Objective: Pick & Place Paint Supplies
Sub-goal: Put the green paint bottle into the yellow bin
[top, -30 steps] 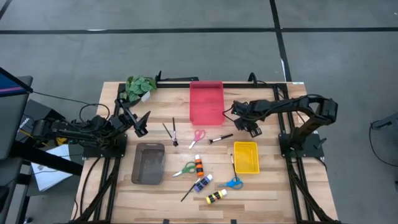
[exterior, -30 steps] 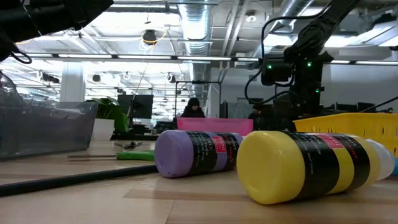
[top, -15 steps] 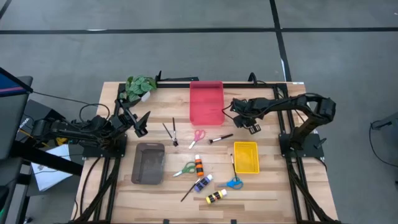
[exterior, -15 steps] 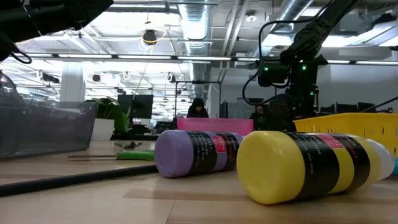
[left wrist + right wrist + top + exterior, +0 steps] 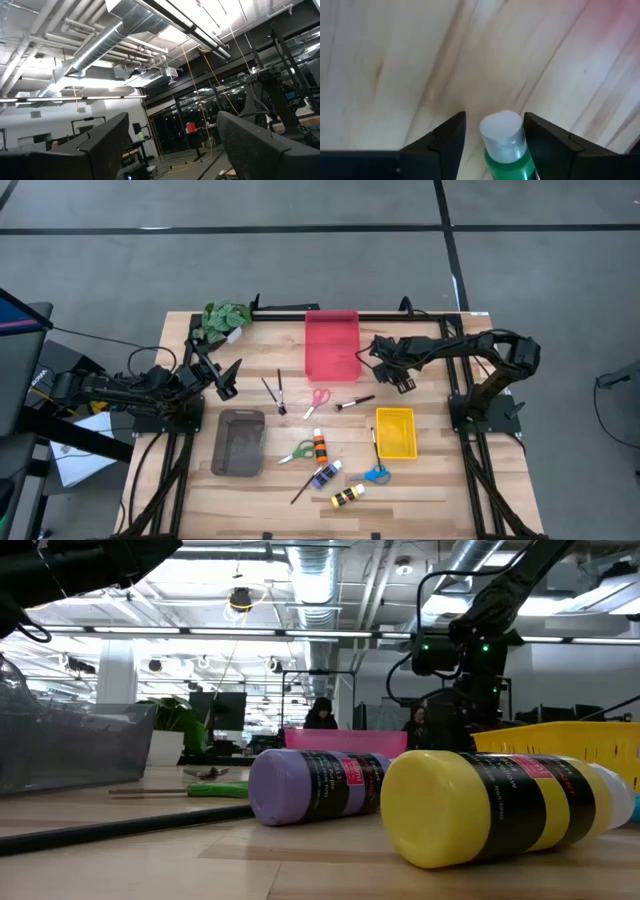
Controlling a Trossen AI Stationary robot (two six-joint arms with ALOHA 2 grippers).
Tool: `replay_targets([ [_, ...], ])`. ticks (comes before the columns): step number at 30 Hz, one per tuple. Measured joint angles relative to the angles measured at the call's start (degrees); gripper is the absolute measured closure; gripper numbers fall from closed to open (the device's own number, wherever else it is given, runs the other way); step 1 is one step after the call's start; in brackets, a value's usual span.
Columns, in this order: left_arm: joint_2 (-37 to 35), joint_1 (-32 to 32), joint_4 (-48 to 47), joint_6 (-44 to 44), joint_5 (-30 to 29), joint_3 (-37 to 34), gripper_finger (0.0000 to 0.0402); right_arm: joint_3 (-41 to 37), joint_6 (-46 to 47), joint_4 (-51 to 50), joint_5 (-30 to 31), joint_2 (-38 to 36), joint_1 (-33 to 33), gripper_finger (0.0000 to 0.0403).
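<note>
Wood table, supplies scattered mid-board. Right gripper beside red tray, fingers straddling green bottle, not visibly clamped, probably for tray drop. Left gripper parked, spread apart.
</note>
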Motion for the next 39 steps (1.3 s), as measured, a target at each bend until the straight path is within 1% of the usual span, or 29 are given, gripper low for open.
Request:
replay_targets([
  [5,0.0,0.0,0.0,0.0,0.0,0.0,0.0104,0.0,-2.0,0.6,-0.1,0.0,-2.4,0.0194],
  [10,0.0,0.0,0.0,0.0,0.0,0.0,0.0104,0.1,-2.8,0.8,-0.2,-0.1,-3.9,0.0200],
  [14,0.0,0.0,0.0,0.0,0.0,0.0,0.0104,0.1,-2.8,0.9,-0.2,-0.1,-3.5,0.0219],
  [22,0.0,0.0,0.0,0.0,0.0,0.0,0.0104,0.1,-2.6,2.5,-0.1,-0.2,-2.0,0.0277],
  [27,0.0,0.0,0.0,0.0,0.0,0.0,0.0104,0.2,3.3,3.6,-0.3,-0.8,-1.7,0.0284],
  [30,0.0,0.0,-0.1,0.0,0.0,0.0,0.0104,0.2,9.3,3.7,-2.7,-2.7,-1.7,0.0284],
  [34,0.0,0.0,-0.4,0.0,0.0,0.0,0.0104,0.1,18.3,4.1,-8.1,-7.9,-1.7,0.0284],
  [39,0.0,0.0,-0.5,-0.1,0.0,0.0,0.0104,0.1,27.5,5.4,-13.7,-16.5,-1.6,0.0285],
])
